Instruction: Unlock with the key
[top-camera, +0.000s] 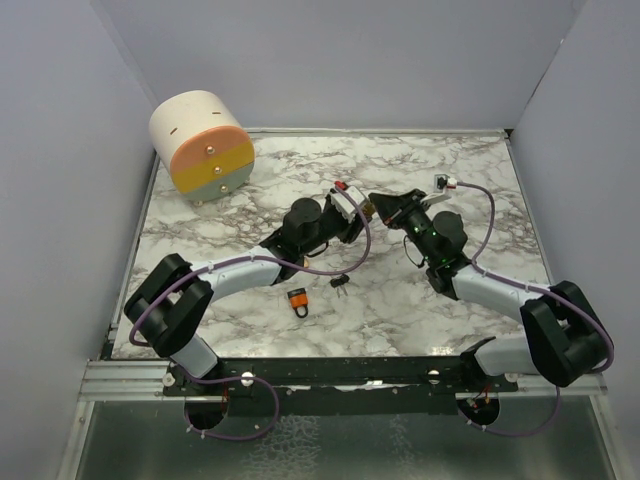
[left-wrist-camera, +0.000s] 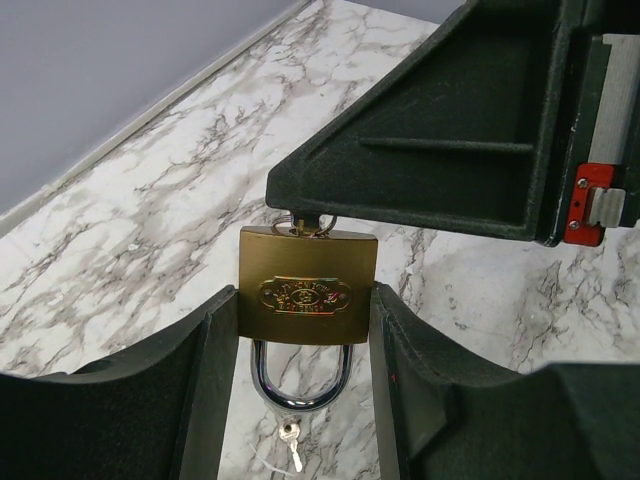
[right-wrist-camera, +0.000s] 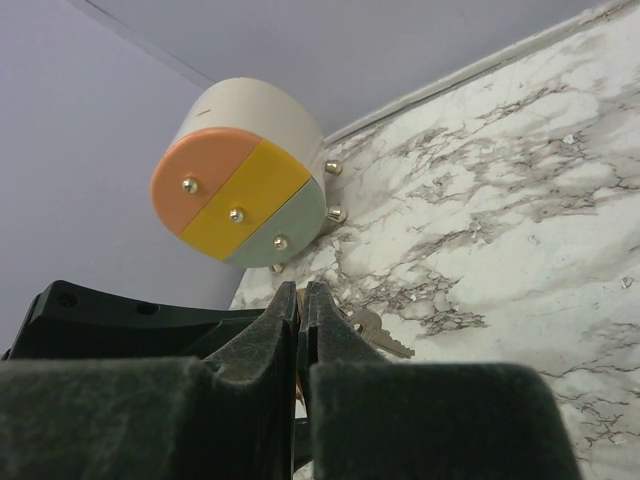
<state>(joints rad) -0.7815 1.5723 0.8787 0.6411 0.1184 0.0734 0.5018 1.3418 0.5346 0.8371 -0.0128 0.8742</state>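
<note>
Half done at best: padlock (left-wrist-camera: 307, 295) is off the table and presented, key is at the keyhole end, but shackle (left-wrist-camera: 300, 385) is not yet released. Both its legs run into the body in the left wrist view. Left to do, by my read: turn the key, pop the shackle.

Padlock look: brass rectangular body, oval stamped plate on the face, chrome U shackle. It sits dead centre of the top view. In the left wrist frame the shackle points to the bottom and the keyhole face to the top. A key ring (left-wrist-camera: 300, 222) shows right at that face, tucked under a finger of the right gripper (right-wrist-camera: 302, 300). The key shank is hidden, so I can't confirm it's fully in or turned at all.

Grip: left gripper (left-wrist-camera: 305, 340) is about half spread, pads (left-wrist-camera: 220, 370) touching both side faces of the body, clamped on it. The right gripper is pinched together with no gap visible. It looks to have the key head, but the contact is hidden. One key blade (right-wrist-camera: 378, 332) sticks out just right of its fingertips in the right wrist view. I can't tell if that's the working key or a spare on the ring.

Outward: loose keys (top-camera: 340, 281) lie on the marble table (top-camera: 450, 160) just below centre of the top view. An orange mini padlock (top-camera: 297, 300) sits near them to the lower left. A round drum (top-camera: 200, 145) with an orange/yellow/grey face is in the upper left, well apart and not involved.
</note>
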